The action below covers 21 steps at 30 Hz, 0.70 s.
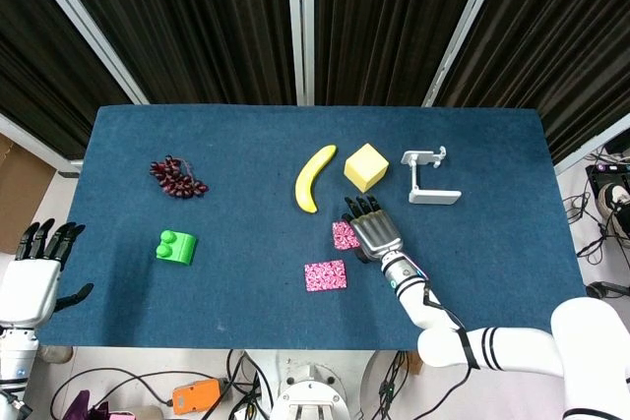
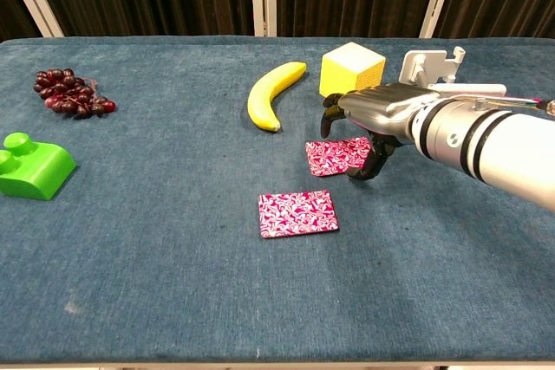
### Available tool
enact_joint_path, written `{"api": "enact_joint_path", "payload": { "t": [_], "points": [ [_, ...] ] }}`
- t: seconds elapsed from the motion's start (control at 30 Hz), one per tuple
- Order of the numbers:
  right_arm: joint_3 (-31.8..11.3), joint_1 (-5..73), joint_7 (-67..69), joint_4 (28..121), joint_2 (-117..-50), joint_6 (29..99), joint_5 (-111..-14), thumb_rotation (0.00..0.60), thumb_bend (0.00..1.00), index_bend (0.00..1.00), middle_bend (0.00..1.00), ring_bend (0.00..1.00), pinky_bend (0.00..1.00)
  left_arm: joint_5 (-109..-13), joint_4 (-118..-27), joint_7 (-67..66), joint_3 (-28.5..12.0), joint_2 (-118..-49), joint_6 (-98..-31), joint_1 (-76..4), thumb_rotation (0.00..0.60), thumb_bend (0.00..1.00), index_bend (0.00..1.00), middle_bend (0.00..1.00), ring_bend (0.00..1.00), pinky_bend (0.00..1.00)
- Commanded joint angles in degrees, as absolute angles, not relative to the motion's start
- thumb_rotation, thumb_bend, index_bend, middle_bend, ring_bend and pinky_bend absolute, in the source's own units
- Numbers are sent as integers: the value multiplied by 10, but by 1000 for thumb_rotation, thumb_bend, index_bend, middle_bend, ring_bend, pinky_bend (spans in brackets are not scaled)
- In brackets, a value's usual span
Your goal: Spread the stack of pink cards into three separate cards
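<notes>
Pink cards lay in two places: one flat card (image 2: 298, 214) alone near the front of the blue surface (image 2: 173, 283), the rest (image 2: 336, 156) under the right hand (image 2: 375, 119), whose curled fingers (image 2: 368, 165) pressed on them. A banana (image 2: 270, 94) and a yellow block (image 2: 352, 68) sat just beyond. The left hand (image 1: 34, 277), fingers apart and empty, hung well off to the side.

Two pink cards showing (image 2: 297, 213) (image 2: 334, 156), one banana (image 2: 268, 94), one yellow cube (image 2: 351, 68), one grape bunch (image 2: 69, 93), one green block (image 2: 31, 167), one white stand (image 1: 427, 177), two hands (image 1: 377, 234) (image 1: 33, 272).
</notes>
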<state>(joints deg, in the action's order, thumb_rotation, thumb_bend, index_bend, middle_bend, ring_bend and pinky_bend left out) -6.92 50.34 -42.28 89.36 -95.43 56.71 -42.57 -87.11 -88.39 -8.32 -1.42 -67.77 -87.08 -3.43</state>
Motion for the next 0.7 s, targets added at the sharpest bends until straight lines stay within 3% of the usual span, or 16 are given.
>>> {"api": "enact_joint_path", "payload": {
  "t": [0.03,0.33,0.7],
  "points": [
    [-63,499,-420,918,-939,576,-441,600,501,255,61,0,0,-871,-884,-83,-14,-677,-872,-34,600,80,130,123,18,46],
    [-42,484,-386,1034,-897,567,-477,600,501,261,58,0,0,-873,-885,-82,-14,-678,-877,-31,600,80,130,123,18,45],
    [-29,490,-417,1013,-974,598,-464,600,481,297,57,0,0,-875,-882,-72,-10,-677,-882,-26,600,80,129,123,18,45]
  ]
}}
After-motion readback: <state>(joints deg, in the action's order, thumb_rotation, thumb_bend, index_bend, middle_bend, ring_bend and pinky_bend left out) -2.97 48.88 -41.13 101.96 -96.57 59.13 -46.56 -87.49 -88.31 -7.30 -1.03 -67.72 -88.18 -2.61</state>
